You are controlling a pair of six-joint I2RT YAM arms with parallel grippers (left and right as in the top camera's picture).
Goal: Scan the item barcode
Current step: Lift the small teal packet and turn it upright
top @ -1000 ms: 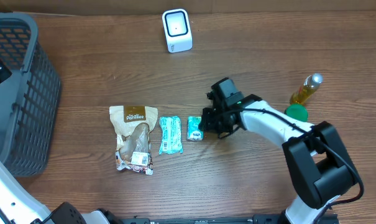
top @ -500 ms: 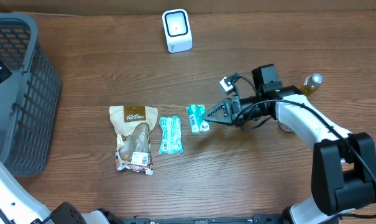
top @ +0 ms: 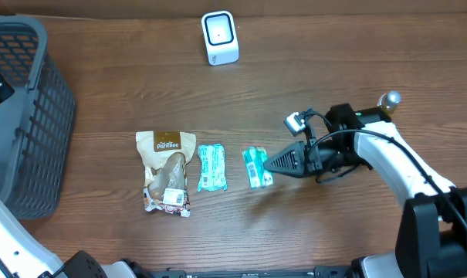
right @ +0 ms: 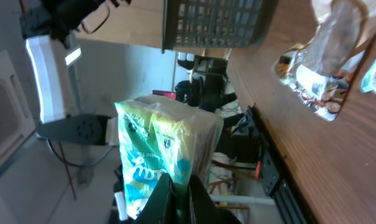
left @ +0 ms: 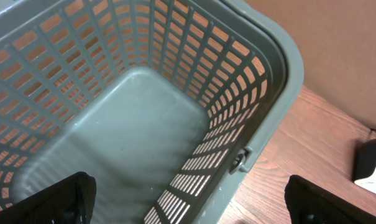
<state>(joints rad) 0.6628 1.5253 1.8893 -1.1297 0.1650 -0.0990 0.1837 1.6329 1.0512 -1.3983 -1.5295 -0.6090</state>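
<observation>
**Jaws pinching packet, scanner ahead**

Overhead: right jaws clamped on green packet (top: 255, 167), well apart from scanner (top: 219, 37).
Left wrist: left jaws spread wide, empty, over basket (left: 262, 74).
Right wrist: pinched at edge; best to present barcode side squarely to scanner, steadily.

right gripper (top: 270, 164) swung right, wrist turned level | green packet (top: 255, 167) lifted off the desk (top: 333, 224), carried along in the jaws

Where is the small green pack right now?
In the overhead view, the small green pack is clamped in the right end effector, just right of the teal pouch.
</observation>
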